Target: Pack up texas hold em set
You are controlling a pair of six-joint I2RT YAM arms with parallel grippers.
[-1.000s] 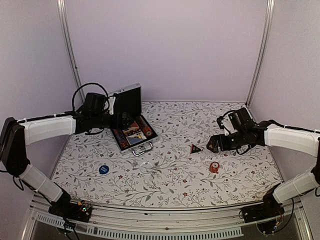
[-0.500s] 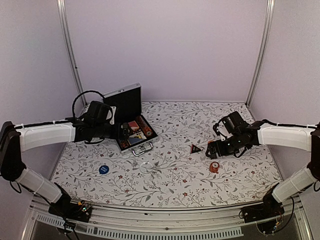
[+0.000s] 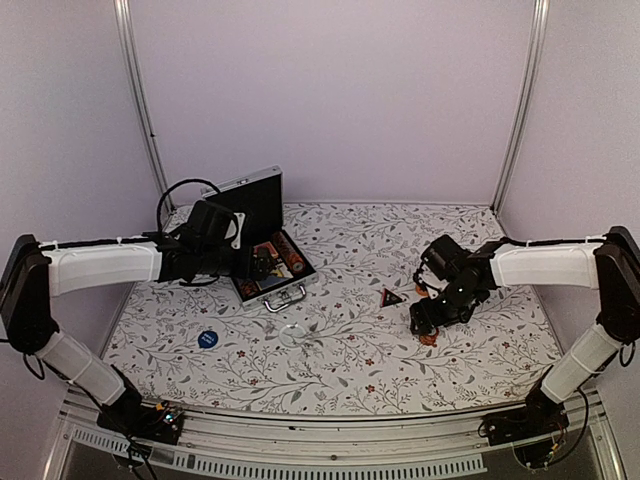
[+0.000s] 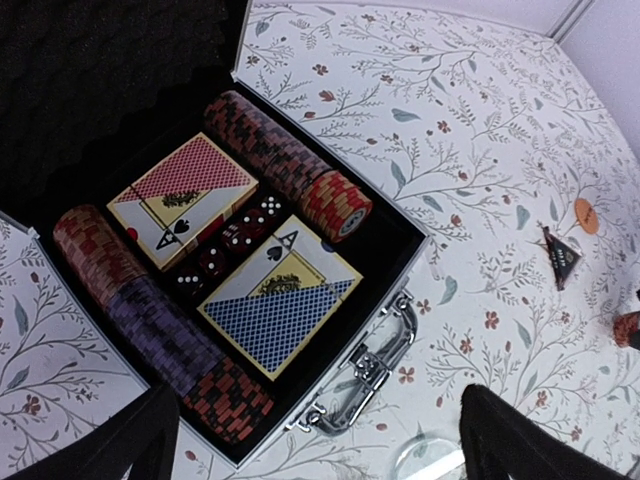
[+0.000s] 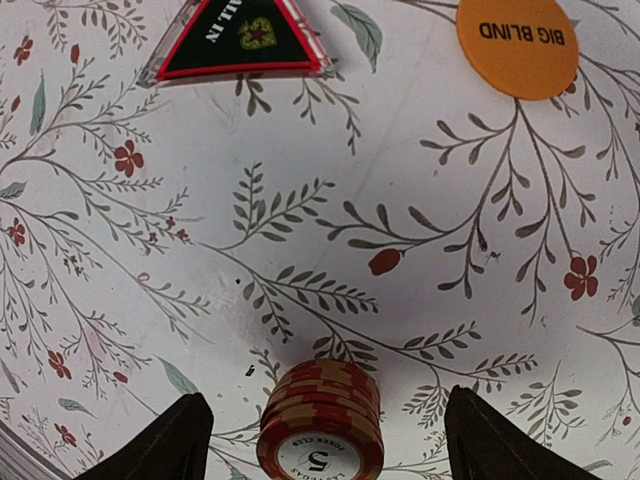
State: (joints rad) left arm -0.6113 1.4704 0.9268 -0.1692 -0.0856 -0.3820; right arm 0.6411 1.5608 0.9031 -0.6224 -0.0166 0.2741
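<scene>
The silver briefcase point(image 3: 268, 268) lies open at the back left, its lid point(image 3: 251, 201) upright. In the left wrist view it holds two reddish chip rows point(image 4: 285, 163), a red deck point(image 4: 185, 198), a blue deck point(image 4: 277, 303) and small red dice point(image 4: 238, 235); its handle point(image 4: 386, 352) faces the table's middle. My left gripper point(image 4: 315, 445) is open and empty above the case's front edge. My right gripper point(image 5: 320, 445) is open, its fingers either side of a short reddish chip stack point(image 5: 322, 422) standing on the table, apart from it.
A triangular token point(image 5: 240, 35) and an orange "BIG BLIND" disc point(image 5: 517, 40) lie just beyond the chip stack. A blue round token point(image 3: 207, 338) and a clear round token point(image 3: 292, 333) lie on the floral tablecloth in front of the case.
My right gripper has moved toward the table's front and down until it straddles the chip stack. My left gripper has shifted slightly toward the table's front, over the case's front part.
</scene>
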